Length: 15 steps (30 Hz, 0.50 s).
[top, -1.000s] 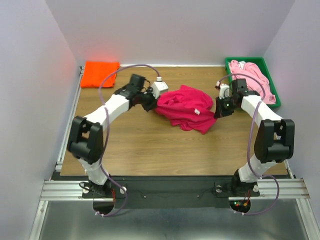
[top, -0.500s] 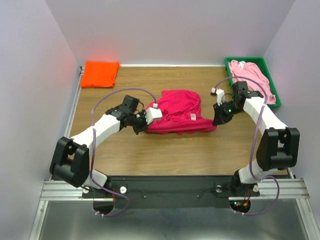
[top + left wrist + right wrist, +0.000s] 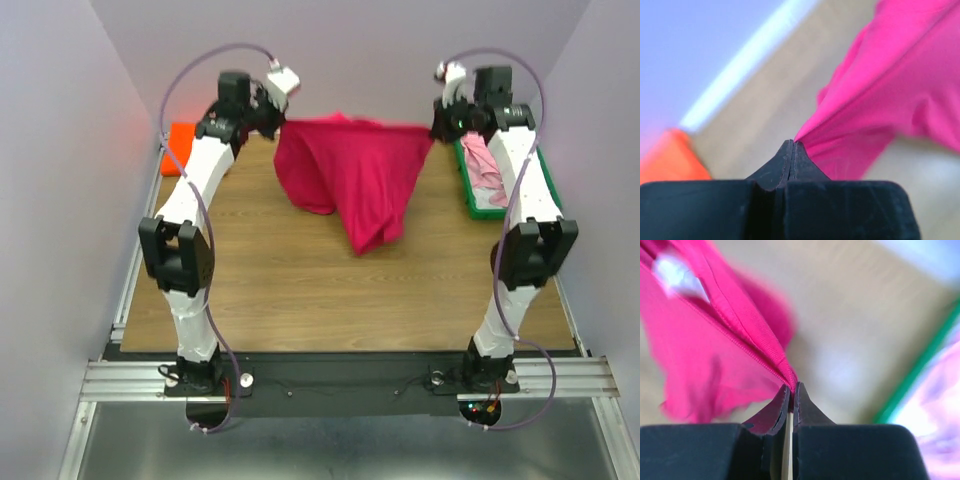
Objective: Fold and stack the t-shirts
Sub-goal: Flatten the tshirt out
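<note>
The crimson-magenta t-shirt (image 3: 350, 175) hangs in the air above the far half of the table, stretched between both grippers. My left gripper (image 3: 279, 125) is shut on its left top corner (image 3: 805, 134). My right gripper (image 3: 433, 130) is shut on its right top corner, at a hem (image 3: 785, 370). The cloth sags to a point near mid-table. The bright orange t-shirt (image 3: 180, 148) lies at the far left corner, mostly hidden behind the left arm; it also shows in the left wrist view (image 3: 670, 160). The pale pink t-shirt (image 3: 490, 170) lies in the green tray (image 3: 478, 207).
The green tray stands at the far right edge of the wooden table (image 3: 300, 300), its rim showing in the right wrist view (image 3: 920, 370). Walls close in the left, back and right. Both arms reach high and far.
Both grippers have risen and moved toward the back wall, lifting the crimson-magenta t-shirt off the table. It went from a heap on the table to hanging spread between them.
</note>
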### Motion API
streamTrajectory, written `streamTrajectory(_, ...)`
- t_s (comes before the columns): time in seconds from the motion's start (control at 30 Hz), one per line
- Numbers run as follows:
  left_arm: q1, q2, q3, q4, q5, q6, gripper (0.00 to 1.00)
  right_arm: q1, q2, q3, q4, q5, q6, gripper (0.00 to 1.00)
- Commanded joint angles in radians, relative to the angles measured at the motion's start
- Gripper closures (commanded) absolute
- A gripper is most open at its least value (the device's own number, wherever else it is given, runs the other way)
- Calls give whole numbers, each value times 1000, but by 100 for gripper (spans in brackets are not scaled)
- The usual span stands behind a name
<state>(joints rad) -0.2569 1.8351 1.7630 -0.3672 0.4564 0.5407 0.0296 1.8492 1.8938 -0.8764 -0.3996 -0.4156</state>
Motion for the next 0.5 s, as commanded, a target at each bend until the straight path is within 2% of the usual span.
streamTrajectory(0.0, 71, 123, 422, 108, -152, -172, 100, -19, 171, 460, 138, 232, 86, 100)
streamTrajectory(0.03, 80, 183, 500, 128, -171, -194, 100, -20, 201, 538, 145, 242, 95, 99)
streamTrajectory(0.07, 87, 202, 629, 148, -179, -240, 100, -20, 221, 685, 163, 251, 112, 99)
streamTrajectory(0.13, 108, 188, 673, 255, -168, -281, 100, -20, 231, 754, 191, 254, 121, 99)
streamTrajectory(0.17, 113, 158, 641, 307, -159, -291, 100, -22, 202, 722, 241, 249, 123, 99)
streamTrajectory(0.2, 117, 79, 591, 417, -138, -288, 100, -20, 126, 667, 276, 246, 121, 99)
streamTrajectory(0.23, 119, 35, 473, 463, -130, -272, 100, -22, 69, 603, 312, 239, 115, 99)
streamTrajectory(0.27, 119, -8, 410, 500, -116, -248, 100, -20, 15, 439, 389, 232, 103, 99)
streamTrajectory(0.3, 120, -87, 351, 540, -102, -205, 100, -22, -93, 366, 422, 194, 92, 99)
streamTrajectory(0.33, 120, -121, 242, 539, -79, -176, 100, -20, -141, 297, 439, 164, 75, 99)
streamTrajectory(0.4, 120, -196, 114, 505, -11, -127, 100, -22, -227, 153, 448, 95, 6, 99)
streamTrajectory(0.43, 119, -320, -37, 478, 36, -23, 100, -19, -302, -57, 450, 44, -32, 99)
streamTrajectory(0.47, 120, -321, -121, 478, 56, -22, 100, -20, -342, -59, 450, 44, -46, 99)
